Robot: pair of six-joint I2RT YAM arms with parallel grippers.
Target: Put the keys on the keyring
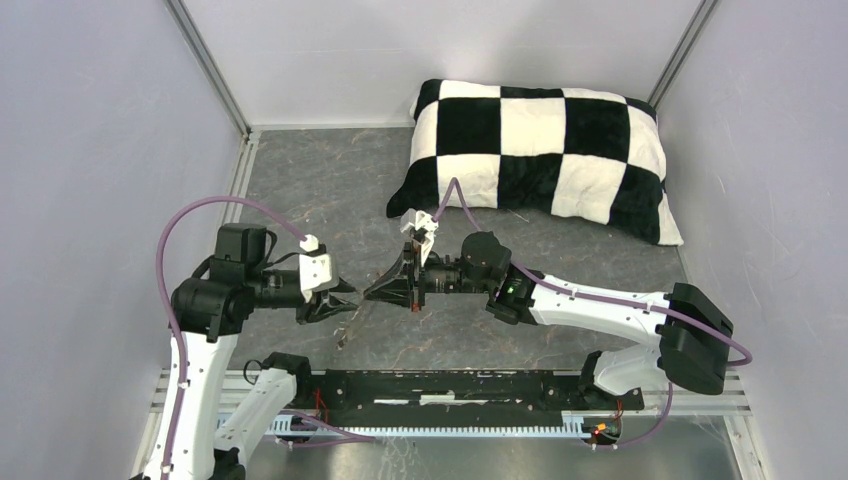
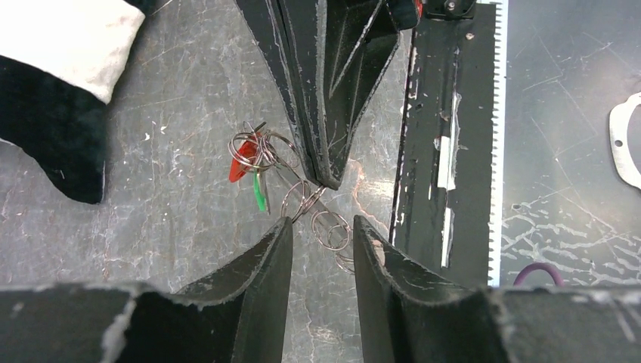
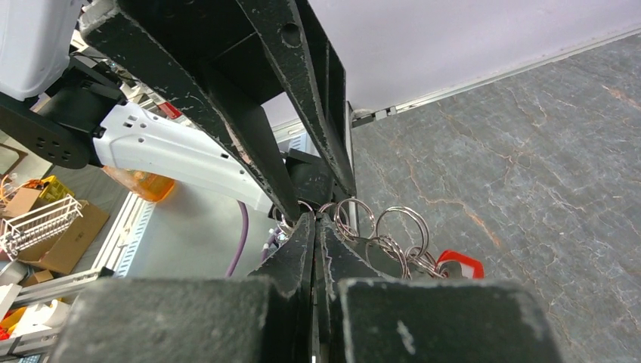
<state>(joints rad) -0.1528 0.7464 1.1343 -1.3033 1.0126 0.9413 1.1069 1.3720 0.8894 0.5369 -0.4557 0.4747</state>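
The right claw (image 2: 326, 178) is barely clenching the ring chain (image 2: 302, 200), so the released left claw (image 2: 323, 224) closing could dislodge it.

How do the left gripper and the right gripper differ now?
The left gripper is open, a gap between its fingers; the right gripper is shut, no gap. Rings show in the left gripper's gap; the right gripper's tip is beside them. Both are black and face each other.
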